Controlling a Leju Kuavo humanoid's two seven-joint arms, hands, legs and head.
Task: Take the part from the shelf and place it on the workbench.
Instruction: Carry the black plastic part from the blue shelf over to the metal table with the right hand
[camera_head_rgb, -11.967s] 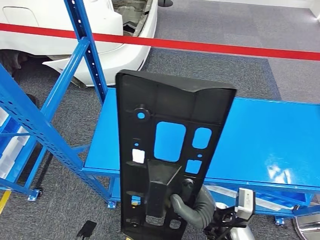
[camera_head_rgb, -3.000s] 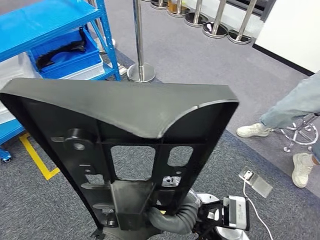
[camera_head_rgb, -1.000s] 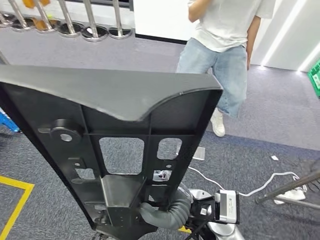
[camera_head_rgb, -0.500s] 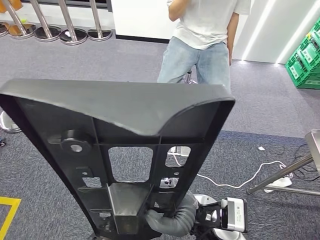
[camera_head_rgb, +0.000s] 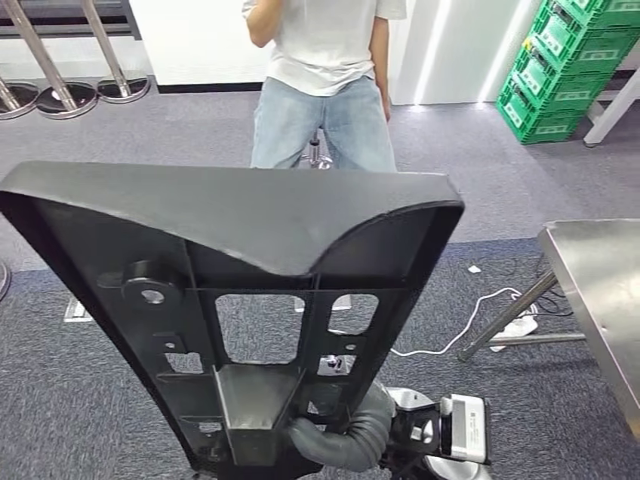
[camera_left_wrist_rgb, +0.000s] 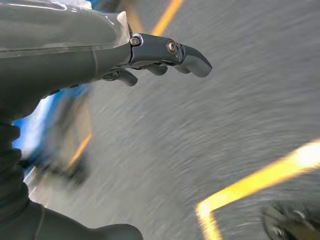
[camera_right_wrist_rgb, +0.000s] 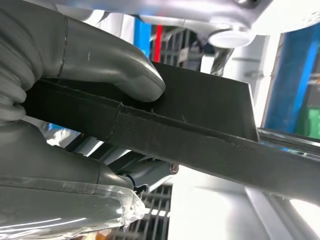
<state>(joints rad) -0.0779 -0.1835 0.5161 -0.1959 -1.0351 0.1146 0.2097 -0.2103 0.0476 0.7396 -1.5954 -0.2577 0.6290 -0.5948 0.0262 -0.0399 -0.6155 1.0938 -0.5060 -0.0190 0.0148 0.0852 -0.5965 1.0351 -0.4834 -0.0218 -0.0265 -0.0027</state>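
Large black moulded plastic panel part (camera_head_rgb: 249, 300), ribbed with cut-outs, held upright before the robot; right hand (camera_head_rgb: 340, 435) grips its narrow lower end, thumb (camera_right_wrist_rgb: 113, 65) pressed on the edge. Looks stiff, fairly light, top-heavy; hold low near ribs. Left hand (camera_left_wrist_rgb: 166, 55) holds nothing, fingers loosely apart. Steel workbench (camera_head_rgb: 604, 290) off right.

No lettering can be read here — not a word. The black part (camera_head_rgb: 249, 300) carries no legible label, and the green crates (camera_head_rgb: 570, 60) show nothing readable.
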